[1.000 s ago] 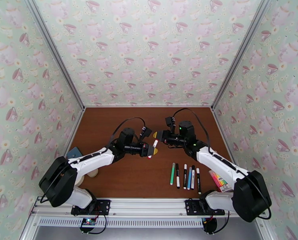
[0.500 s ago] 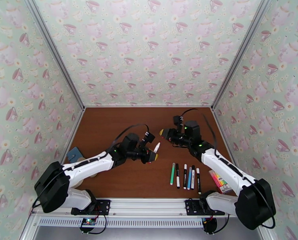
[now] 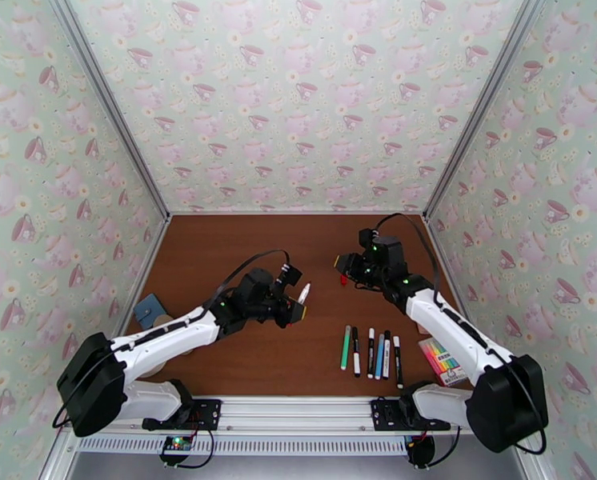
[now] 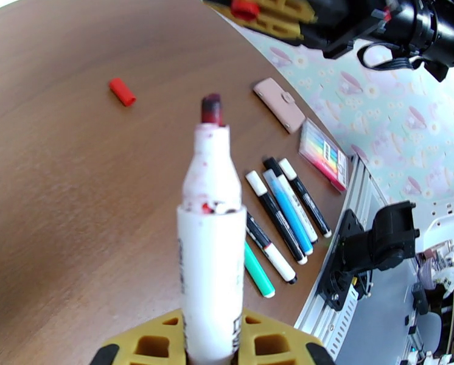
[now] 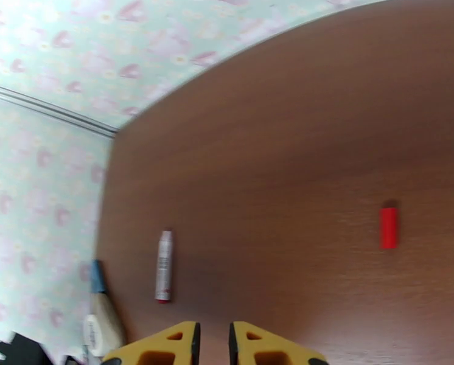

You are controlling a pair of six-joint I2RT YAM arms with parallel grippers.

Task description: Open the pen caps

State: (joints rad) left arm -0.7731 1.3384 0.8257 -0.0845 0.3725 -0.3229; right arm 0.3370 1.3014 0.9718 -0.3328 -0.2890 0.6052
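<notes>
Starting at the left gripper [image 4: 212,336]: clamped snug on the barrel of a white marker [image 4: 212,263], low down, so the whole front end pokes out free. Dark red nib [image 4: 211,109] bare, so no cap left on this one. Holding it by the barrel, up off the tabletop [image 3: 218,250], probably keeps the wet tip away from the wood and leaves the working end clear for the other arm.

Over at the right gripper [image 3: 345,270]: from the left wrist cam, looks to be pinching a red cap [image 4: 245,7] right at the yellow tips, well apart from the marker. From its own wrist cam, jaws nearly together with just a slim gap. Guessing that's the cap off the held marker, waiting to be dropped somewhere.

Further out:
- spare red cap [image 5: 389,228] lying loose on bare wood, touching nothing
- second white marker [image 5: 164,266] lying flat over toward the left wall, red at one end
- row of pens [image 3: 370,350] side by side near the right arm's base, apparently all capped
- highlighter pack [image 3: 441,362] just beside that row, not part of the job

Plenty left to do, judging by that row.
</notes>
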